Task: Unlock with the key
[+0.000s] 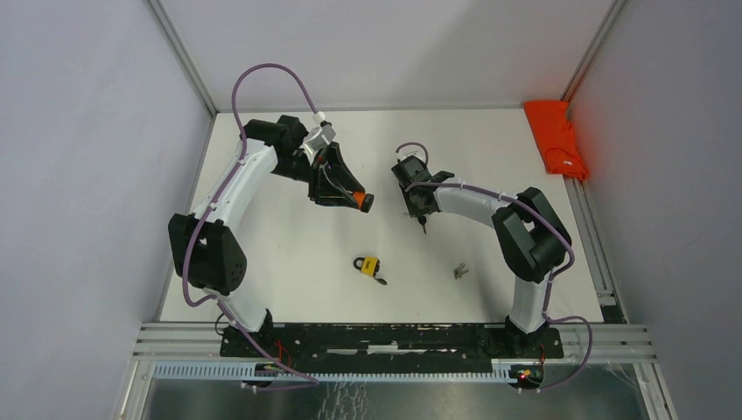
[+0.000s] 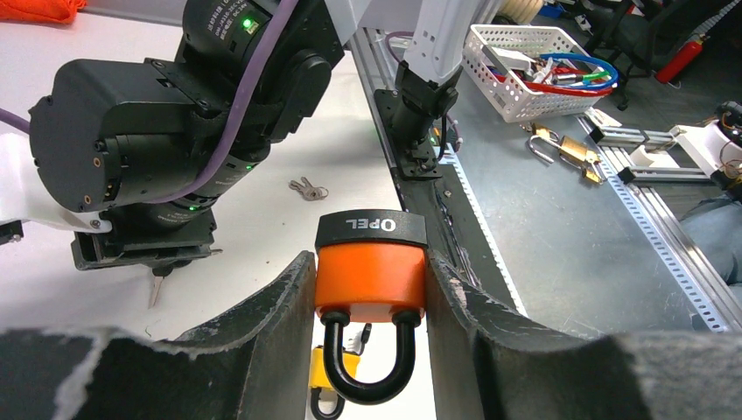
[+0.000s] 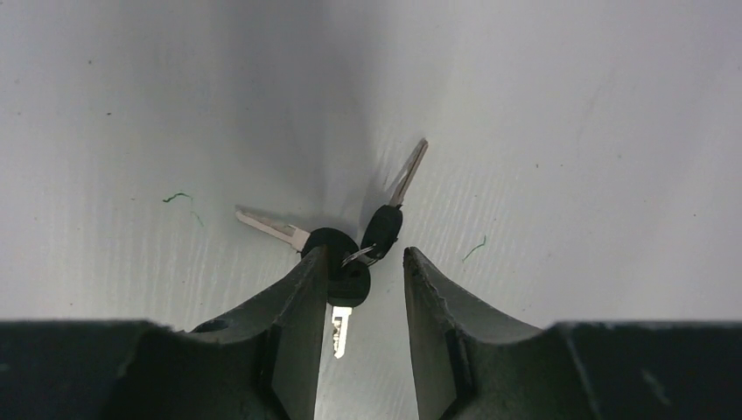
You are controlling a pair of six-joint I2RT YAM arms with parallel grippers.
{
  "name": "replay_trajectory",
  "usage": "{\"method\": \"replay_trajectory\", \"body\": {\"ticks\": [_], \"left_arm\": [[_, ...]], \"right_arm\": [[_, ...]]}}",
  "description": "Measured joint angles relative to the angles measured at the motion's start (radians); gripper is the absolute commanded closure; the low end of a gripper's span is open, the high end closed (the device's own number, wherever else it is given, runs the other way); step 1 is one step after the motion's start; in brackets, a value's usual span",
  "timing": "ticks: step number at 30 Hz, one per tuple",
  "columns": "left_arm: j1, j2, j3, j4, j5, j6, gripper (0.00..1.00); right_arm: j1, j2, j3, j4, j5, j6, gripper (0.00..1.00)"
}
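- Key bunch [image 3: 350,262]: black-headed keys on one ring, between the fingers of the right gripper [image 3: 365,255], blades fanned out past the tips.
- Right gripper: jaws partly apart. One finger touches a key head, with a gap at the other. Cannot tell if the bunch is lifted off the worktop [image 1: 289,254].
- Left gripper [image 2: 369,262]: clamped on the orange padlock [image 2: 371,271], shackle towards the wrist, black end beyond the fingertips.
- Yellow padlock [image 1: 370,265]: on the worktop, apart from both grippers.

Top view down over table [image 1: 289,254], left wrist level toward right arm [image 2: 175,114] (also in top), right wrist close, downward
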Motion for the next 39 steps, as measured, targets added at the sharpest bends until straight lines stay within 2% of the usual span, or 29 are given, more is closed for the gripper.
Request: {"method": "replay_trajectory", "body": {"ticks": [5, 8, 13, 17, 21, 30, 34, 39], "left_arm": [[0.000, 0.000, 0.000, 0.000, 0.000, 0.000, 0.98], [0.000, 0.000, 0.000, 0.000, 0.000, 0.000, 0.98], [0.000, 0.000, 0.000, 0.000, 0.000, 0.000, 0.98], [0.000, 0.000, 0.000, 0.000, 0.000, 0.000, 0.98], [0.000, 0.000, 0.000, 0.000, 0.000, 0.000, 0.98], [0.000, 0.001, 0.000, 0.000, 0.000, 0.000, 0.98], [0.000, 0.001, 0.002, 0.000, 0.000, 0.000, 0.98], [-0.004, -0.004, 0.006, 0.000, 0.000, -0.002, 0.98]], "right_arm": [[-0.014, 0.004, 0.000, 0.008, 0.002, 0.006, 0.59], [-0.024, 0.026, 0.000, 0.016, -0.005, 0.014, 0.64], [-0.030, 0.050, 0.002, 0.028, -0.008, 0.029, 0.68], [-0.034, 0.053, 0.002, 0.034, -0.008, 0.034, 0.88], [-0.039, 0.052, -0.010, 0.054, -0.007, 0.042, 0.99], [-0.044, 0.019, -0.055, 0.101, -0.026, 0.019, 1.00], [-0.048, -0.078, -0.095, 0.080, -0.096, -0.048, 1.00], [-0.050, -0.383, -0.114, 0.092, -0.326, -0.148, 1.00]]}}
